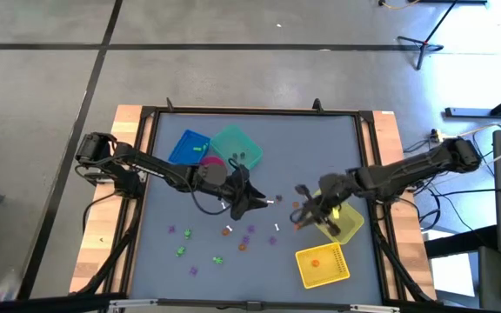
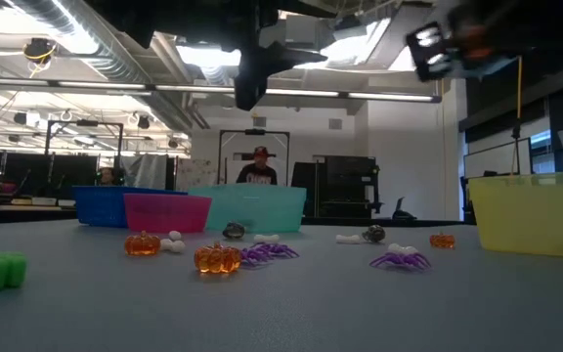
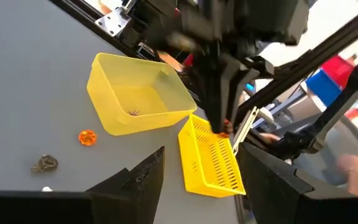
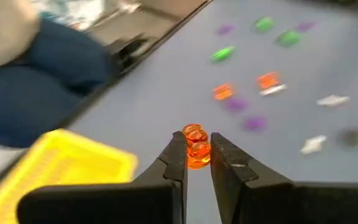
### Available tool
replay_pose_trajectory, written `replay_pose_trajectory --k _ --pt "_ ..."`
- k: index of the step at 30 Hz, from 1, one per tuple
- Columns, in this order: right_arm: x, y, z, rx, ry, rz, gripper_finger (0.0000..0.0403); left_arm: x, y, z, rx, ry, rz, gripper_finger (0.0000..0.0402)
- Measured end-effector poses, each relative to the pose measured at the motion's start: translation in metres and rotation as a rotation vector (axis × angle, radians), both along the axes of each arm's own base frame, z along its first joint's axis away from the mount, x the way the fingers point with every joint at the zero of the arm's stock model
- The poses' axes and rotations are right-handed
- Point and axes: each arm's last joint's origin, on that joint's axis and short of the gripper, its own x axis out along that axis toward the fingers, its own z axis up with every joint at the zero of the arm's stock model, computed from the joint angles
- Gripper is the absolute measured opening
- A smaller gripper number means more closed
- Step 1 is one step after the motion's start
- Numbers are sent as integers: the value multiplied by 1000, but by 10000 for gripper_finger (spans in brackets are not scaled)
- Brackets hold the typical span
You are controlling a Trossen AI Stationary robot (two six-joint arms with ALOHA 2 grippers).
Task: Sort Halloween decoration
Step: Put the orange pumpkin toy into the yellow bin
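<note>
Halloween decoration lies scattered on the grey table: orange pumpkins (image 2: 217, 258), purple spiders (image 2: 400, 259), white bones (image 2: 171, 242) and green pieces (image 1: 181, 250). My right gripper (image 4: 197, 163) is shut on a small orange pumpkin (image 4: 196, 149) above the table, near the yellow slotted basket (image 1: 323, 265) and the yellow bin (image 1: 348, 226). My left gripper (image 1: 259, 205) hangs open over the table's middle, with nothing between its fingers (image 3: 143, 179). My right gripper pinches the orange pumpkin (image 4: 197, 154) between its two fingers, at their free ends. The fingers slant down toward the table. The pumpkin is lifted clear of the table, close to the yellow basket's rim (image 3: 211, 132).
Blue (image 1: 190, 146), teal (image 1: 236, 146) and pink (image 2: 166, 211) bins stand at the far left of the mat. A person stands in the room beyond the table (image 2: 258, 168). A raised black frame (image 1: 250, 111) edges the mat.
</note>
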Motion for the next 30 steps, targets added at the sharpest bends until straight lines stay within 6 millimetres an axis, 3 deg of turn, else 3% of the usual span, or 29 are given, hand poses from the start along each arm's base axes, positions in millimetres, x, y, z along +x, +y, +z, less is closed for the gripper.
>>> replay_pose_trajectory --k 10,21,30 --pt "-28 46 -10 178 361 -2 44 -1 -11 0 135 -20 -58 188" --pt "-46 68 -13 291 606 -79 45 -3 -23 0 220 -37 -113 188" --pt "-50 67 -17 275 660 -151 119 -4 -28 0 246 -42 -135 188"
